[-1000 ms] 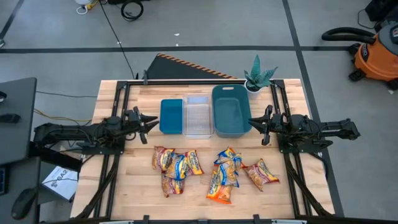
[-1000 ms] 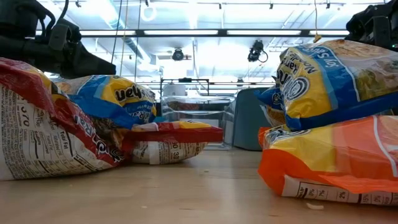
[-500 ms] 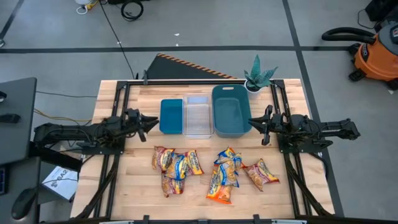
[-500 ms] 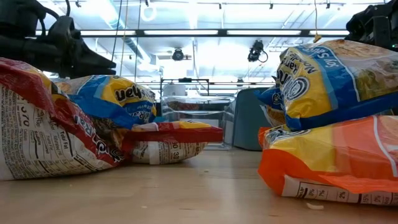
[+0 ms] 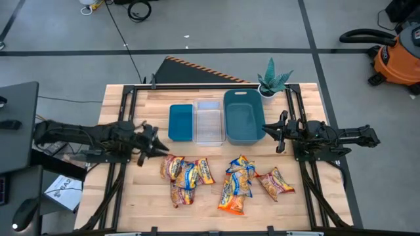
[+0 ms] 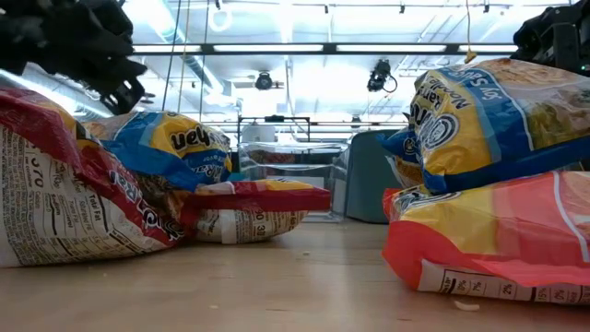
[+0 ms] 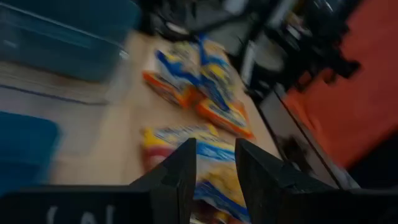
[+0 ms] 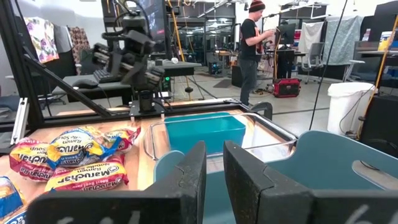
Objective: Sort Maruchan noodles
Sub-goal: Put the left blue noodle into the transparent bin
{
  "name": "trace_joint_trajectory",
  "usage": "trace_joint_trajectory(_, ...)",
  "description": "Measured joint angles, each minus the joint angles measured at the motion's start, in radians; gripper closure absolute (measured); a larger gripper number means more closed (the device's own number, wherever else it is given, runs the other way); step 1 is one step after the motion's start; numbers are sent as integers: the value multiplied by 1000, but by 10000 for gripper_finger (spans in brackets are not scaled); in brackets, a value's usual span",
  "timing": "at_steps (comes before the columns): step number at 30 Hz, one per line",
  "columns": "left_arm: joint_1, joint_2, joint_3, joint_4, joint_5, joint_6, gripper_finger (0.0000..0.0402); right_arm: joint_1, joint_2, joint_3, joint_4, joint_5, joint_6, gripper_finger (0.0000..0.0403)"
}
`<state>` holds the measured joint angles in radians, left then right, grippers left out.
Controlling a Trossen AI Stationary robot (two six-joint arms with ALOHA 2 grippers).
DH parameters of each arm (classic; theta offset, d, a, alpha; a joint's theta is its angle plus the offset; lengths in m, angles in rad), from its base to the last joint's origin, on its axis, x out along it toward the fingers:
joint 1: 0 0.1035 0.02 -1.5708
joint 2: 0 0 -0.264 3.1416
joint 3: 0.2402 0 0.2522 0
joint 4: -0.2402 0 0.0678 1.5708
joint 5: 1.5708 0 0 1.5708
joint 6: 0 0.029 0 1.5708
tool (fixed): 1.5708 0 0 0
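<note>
Left pincer (image 5: 160,145) (nearly closed) hovers just beside noodle packets (image 5: 186,174).

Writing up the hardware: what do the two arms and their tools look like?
Both arms are black and jointed, of slim links. The left tool and right tool each end in two dark, flat, tapering fingers. No markings can be read.

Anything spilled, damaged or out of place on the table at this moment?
Nothing stands out. The noodle packets lie in two loose overlapping heaps, one nearer the left arm and one nearer the right, unsorted. The three bins stand empty in a row. The left tool hovers near its heap, empty; the right tool waits beside the large bin.
</note>
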<state>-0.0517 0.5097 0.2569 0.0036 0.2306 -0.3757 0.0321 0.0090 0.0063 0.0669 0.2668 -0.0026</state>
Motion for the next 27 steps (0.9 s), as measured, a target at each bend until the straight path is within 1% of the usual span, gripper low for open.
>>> trace_joint_trajectory(2, -53, 58, 19, 4, -7, 3, 285, 0, 0, 0, 0, 0, 0, 341)
trace_joint_trajectory(4, -104, 115, 32, 4, -41, 2, 285, 0, 0, 0, 1, 0, 0, 341)
trace_joint_trajectory(6, -155, 171, 40, -2, -97, 3, 285, 0, 0, 0, 0, 0, 0, 341)
trace_joint_trajectory(8, -198, 229, 56, 2, -181, 2, 281, 0, 0, 0, 0, 0, 0, 341)
trace_joint_trajectory(10, -231, 287, 77, 1, -259, -2, 270, 0, 0, 0, 0, 0, 0, 341)
trace_joint_trajectory(13, -260, 386, 127, 2, -316, -2, 241, 0, 0, 0, 0, 0, 0, 341)
trace_joint_trajectory(17, -266, 518, 204, 3, -314, 25, 201, 0, 0, 0, 1, 0, 0, 341)
trace_joint_trajectory(19, -265, 585, 240, -1, -299, 49, 191, 0, 0, 0, 2, 0, 0, 341)
trace_joint_trajectory(23, -266, 707, 301, -15, -272, 135, 189, 0, 0, 0, 3, 0, 0, 341)
trace_joint_trajectory(27, -266, 780, 351, -104, -272, 267, 201, 0, 0, 0, 3, 0, 0, 341)
